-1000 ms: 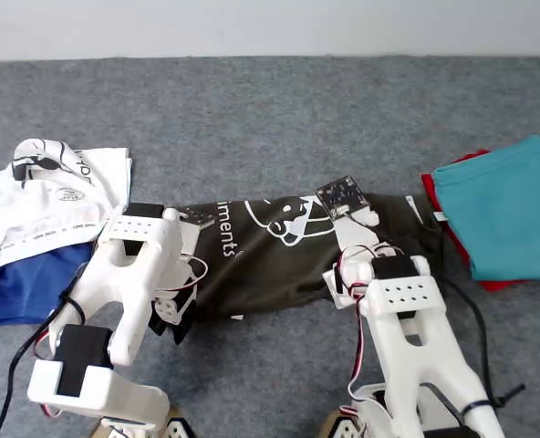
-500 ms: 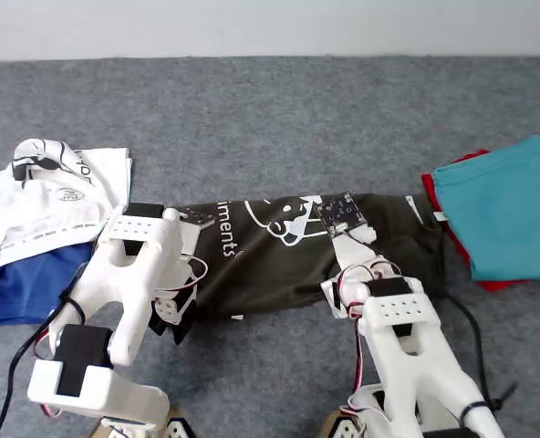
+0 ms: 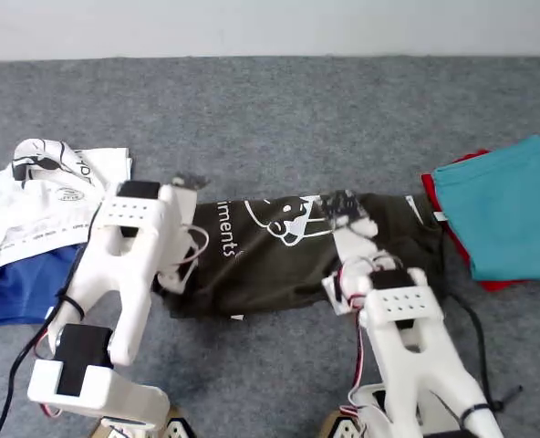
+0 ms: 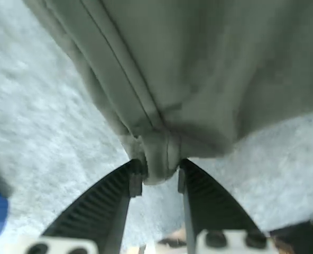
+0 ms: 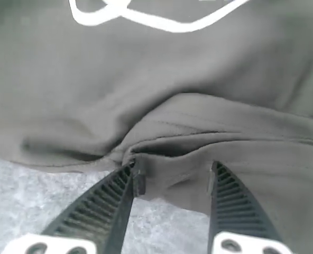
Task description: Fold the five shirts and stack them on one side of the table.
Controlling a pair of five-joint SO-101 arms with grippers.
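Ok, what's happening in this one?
Two arms are working on the dark shirt spread across the middle of the grey table. The left hand is pinched shut on a bunched edge of it. The right hand is open, straddling another edge. A rumpled white shirt lies over a blue shirt at one side, and a teal shirt lies on a red shirt at the other.

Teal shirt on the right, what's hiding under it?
A red shirt peeks out from under the teal shirt, at its left and lower edges. Most of it is covered; anything else beneath is hidden.
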